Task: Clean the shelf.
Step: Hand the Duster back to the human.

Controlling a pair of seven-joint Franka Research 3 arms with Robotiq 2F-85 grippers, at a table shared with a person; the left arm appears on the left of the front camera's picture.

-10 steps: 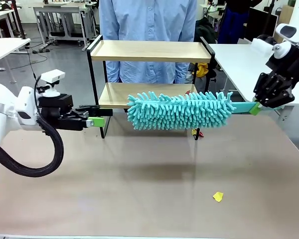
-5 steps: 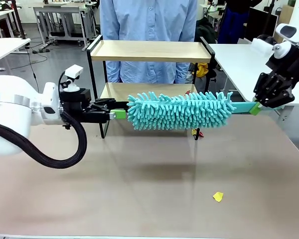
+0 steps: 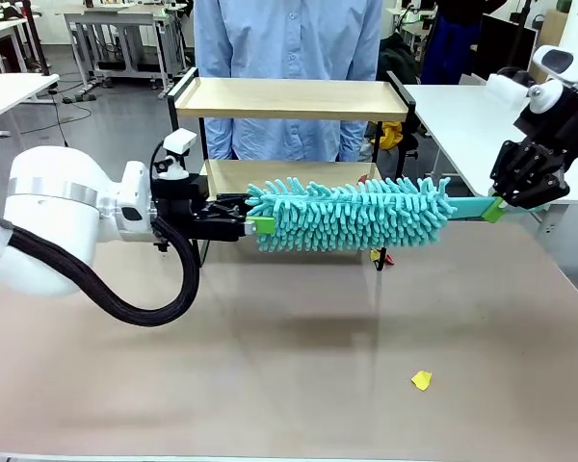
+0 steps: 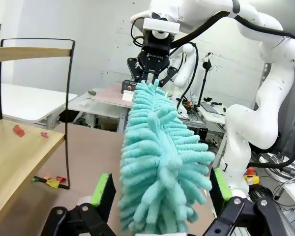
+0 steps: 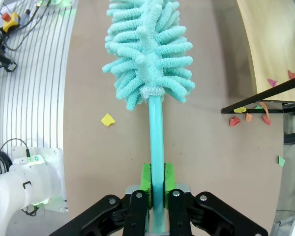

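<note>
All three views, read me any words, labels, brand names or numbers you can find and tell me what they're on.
None can be read.
The duster, the shelf and the table carry no print.
The paper scraps are blank.
Any marking on the two arms is too small to read.

Right gripper (image 5: pixel 156 183): green-padded fingers (image 5: pixel 145 179) clamped on turquoise plastic handle of fluffy turquoise microfibre duster (image 5: pixel 148 54). Brown surface (image 5: pixel 103 162): yellow paper scrap (image 5: pixel 107 119). Light wooden shelf (image 5: pixel 270 44): red scraps.
</note>
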